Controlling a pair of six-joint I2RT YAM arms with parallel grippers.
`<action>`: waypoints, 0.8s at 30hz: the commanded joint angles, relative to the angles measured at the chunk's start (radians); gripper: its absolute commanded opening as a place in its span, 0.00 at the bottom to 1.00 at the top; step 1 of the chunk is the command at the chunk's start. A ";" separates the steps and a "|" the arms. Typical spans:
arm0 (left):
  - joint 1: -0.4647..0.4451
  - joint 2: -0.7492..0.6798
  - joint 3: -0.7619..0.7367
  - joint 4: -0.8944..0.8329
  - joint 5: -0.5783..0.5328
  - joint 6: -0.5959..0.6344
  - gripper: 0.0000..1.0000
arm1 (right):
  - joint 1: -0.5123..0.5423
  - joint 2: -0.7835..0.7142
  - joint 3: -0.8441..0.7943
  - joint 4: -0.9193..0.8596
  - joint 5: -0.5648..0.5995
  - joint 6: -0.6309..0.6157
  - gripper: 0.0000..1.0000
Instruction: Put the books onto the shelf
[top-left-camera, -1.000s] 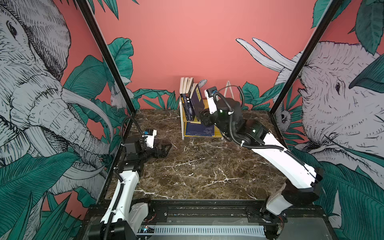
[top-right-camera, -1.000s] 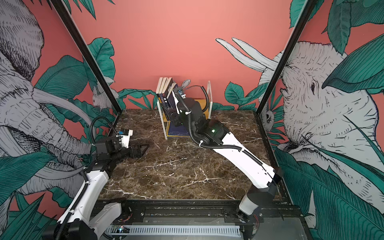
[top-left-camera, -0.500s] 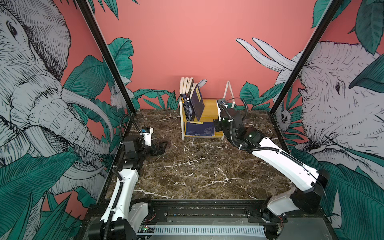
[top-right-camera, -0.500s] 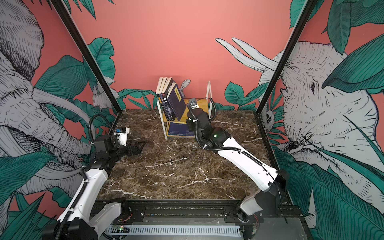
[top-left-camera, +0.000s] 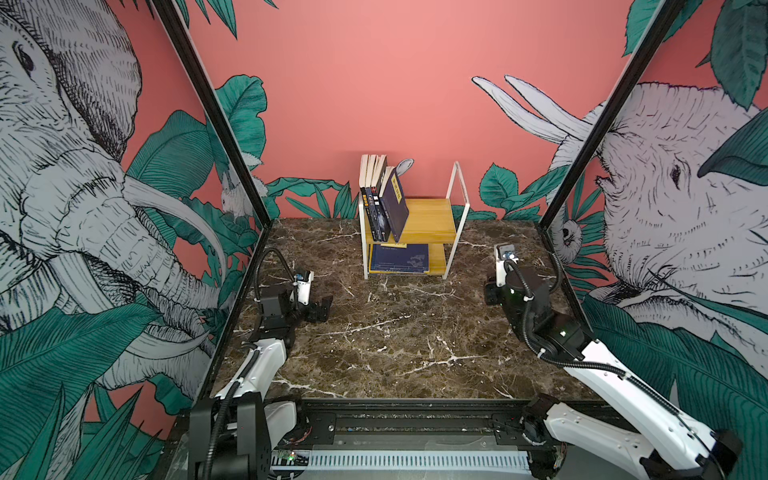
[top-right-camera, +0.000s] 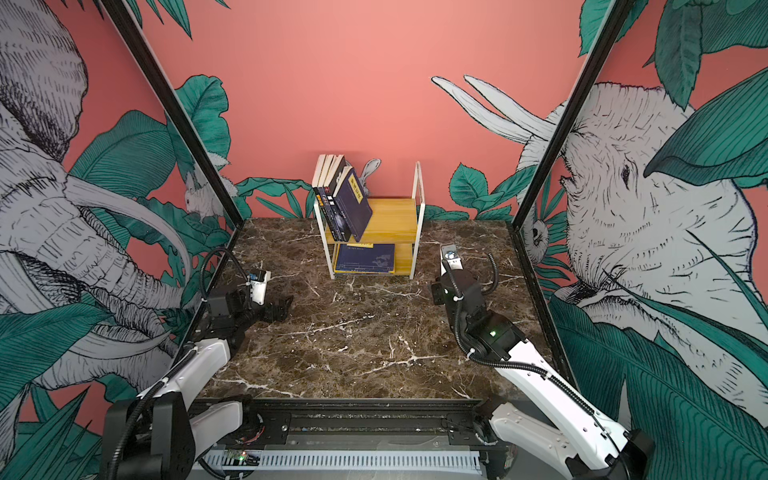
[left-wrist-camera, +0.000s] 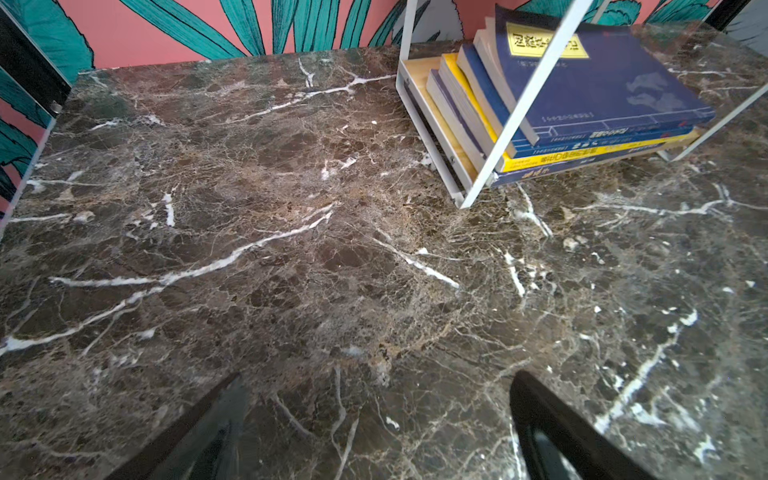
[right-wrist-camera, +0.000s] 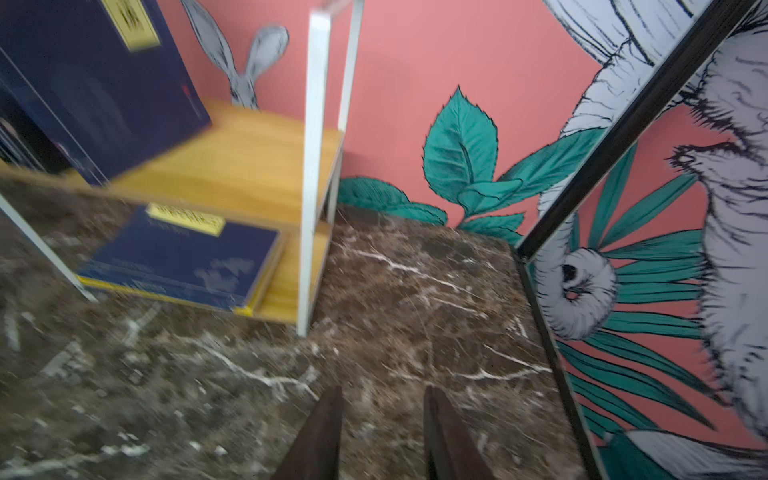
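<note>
The shelf (top-left-camera: 432, 218) (top-right-camera: 395, 220) stands at the back middle of the marble table. Several books (top-left-camera: 392, 203) (top-right-camera: 353, 203) stand on its upper board, leaning left against the frame. A flat stack of books (top-left-camera: 399, 257) (top-right-camera: 365, 257) (left-wrist-camera: 602, 83) (right-wrist-camera: 187, 262) lies on the lower board, navy on top. My left gripper (top-left-camera: 322, 309) (top-right-camera: 282, 307) (left-wrist-camera: 378, 376) hovers open and empty at the left, low over the table. My right gripper (top-left-camera: 491, 293) (top-right-camera: 436, 293) (right-wrist-camera: 382, 390) is to the right of the shelf and in front of it, jaws apart with only marble between them.
Black frame posts (top-left-camera: 582, 137) and printed side walls close in the table on the left and right. The shelf's white frame leg (right-wrist-camera: 309, 208) stands a little ahead of my right fingers. A black rail (top-left-camera: 415, 415) runs along the table's front edge.
My right gripper has let go of the navy book on the upper board and drawn back right and forward. That book now leans on the others. The left arm folded back, but its gripper barely moved.
</note>
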 joint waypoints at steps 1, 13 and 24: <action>0.003 0.047 -0.022 0.218 0.016 0.039 0.99 | -0.030 -0.064 -0.084 0.030 0.015 -0.015 0.65; -0.016 0.282 -0.028 0.520 -0.026 -0.027 1.00 | -0.190 -0.117 -0.346 0.169 0.002 -0.036 0.99; -0.067 0.389 -0.049 0.657 -0.199 -0.042 1.00 | -0.308 0.119 -0.504 0.667 -0.054 -0.138 1.00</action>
